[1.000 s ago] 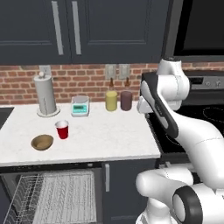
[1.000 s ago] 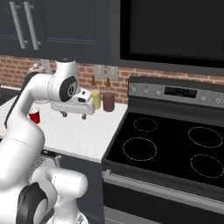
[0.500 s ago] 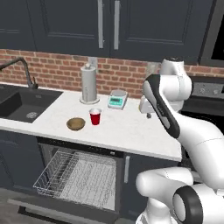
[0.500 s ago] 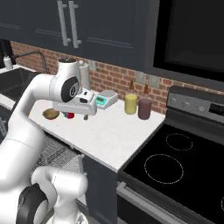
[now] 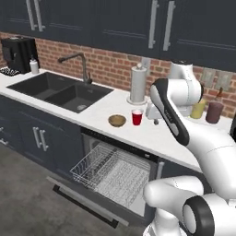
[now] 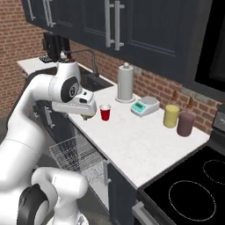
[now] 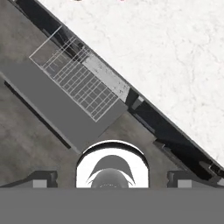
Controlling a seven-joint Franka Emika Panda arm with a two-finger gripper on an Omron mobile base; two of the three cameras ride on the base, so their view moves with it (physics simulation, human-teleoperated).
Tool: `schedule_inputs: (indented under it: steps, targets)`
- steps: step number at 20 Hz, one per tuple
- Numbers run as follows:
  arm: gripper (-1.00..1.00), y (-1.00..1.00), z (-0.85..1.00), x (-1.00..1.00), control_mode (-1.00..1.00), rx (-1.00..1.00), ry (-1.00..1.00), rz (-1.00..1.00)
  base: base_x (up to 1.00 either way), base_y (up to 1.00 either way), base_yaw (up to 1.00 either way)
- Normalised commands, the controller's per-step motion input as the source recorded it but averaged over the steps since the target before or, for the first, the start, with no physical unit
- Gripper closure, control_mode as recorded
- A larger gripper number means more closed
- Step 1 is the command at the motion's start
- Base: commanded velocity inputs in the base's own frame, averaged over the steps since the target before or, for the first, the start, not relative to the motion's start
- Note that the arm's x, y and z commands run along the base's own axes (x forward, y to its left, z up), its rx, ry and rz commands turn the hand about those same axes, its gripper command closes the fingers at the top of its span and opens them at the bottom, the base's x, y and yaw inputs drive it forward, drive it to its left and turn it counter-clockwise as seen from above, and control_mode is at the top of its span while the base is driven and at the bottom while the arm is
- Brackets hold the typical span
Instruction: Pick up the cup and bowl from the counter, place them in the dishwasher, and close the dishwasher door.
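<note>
The red, tapered cup [image 5: 137, 117] is sitting upright at the tan bowl's [image 5: 117, 120] 3 o'clock; the gripper's [image 6: 88, 115] jaws are spreading wide, holding nothing.

No text, label, brand or number can be read anywhere. The small kitchen scale [image 6: 145, 106] on the counter [image 6: 145, 145], at about two o'clock from the cup [image 6: 105, 112], has a pale display that may carry digits, but it is too small and blurred to make out.
</note>
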Motion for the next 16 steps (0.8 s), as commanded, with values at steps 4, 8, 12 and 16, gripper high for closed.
schedule_inputs:
  steps: [4, 8, 12, 16]
  targets:
    - [-1.0, 0.0, 0.0, 0.0, 1.0, 0.0, 0.0, 0.0, 0.0, -0.29, 0.4]
    - [-1.0, 0.0, 0.0, 0.0, 1.0, 0.0, 0.0, 0.0, 0.0, -0.3, 0.33]
    - [-1.0, 0.0, 0.0, 0.0, 1.0, 0.0, 0.0, 0.0, 0.0, -0.25, 0.25]
    - [-1.0, 0.0, 0.0, 0.0, 1.0, 0.0, 0.0, 0.0, 0.0, -0.27, 0.19]
